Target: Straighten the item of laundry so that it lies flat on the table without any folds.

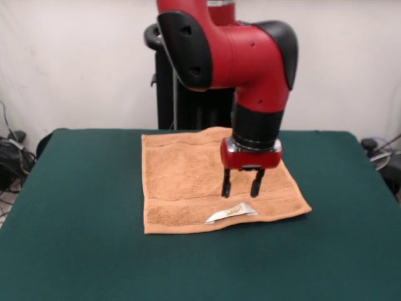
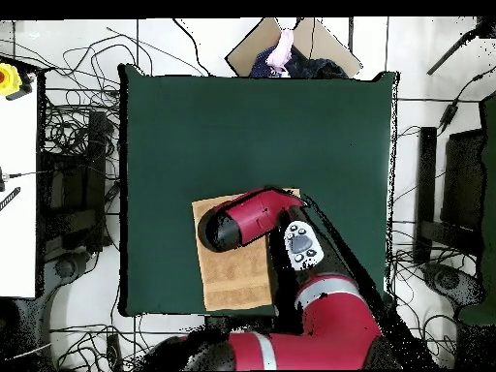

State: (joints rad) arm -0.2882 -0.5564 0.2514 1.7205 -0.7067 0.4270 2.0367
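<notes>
Towel (image 1: 188, 182) spread near flat at centre frame on desk (image 1: 75, 238), label (image 1: 230, 213) at lower edge. Claw (image 1: 240, 187) poised just above, fingers apart, holding nothing. Check right corner for residual fold; drag outward gently. Ample bare desk on every side.

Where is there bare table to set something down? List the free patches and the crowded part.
Free: the green table left of the towel, the strip right of it, and the wide band between the towel's label edge and the table's near edge. Crowded: over the towel, where the open gripper hangs above it near the white label.
</notes>
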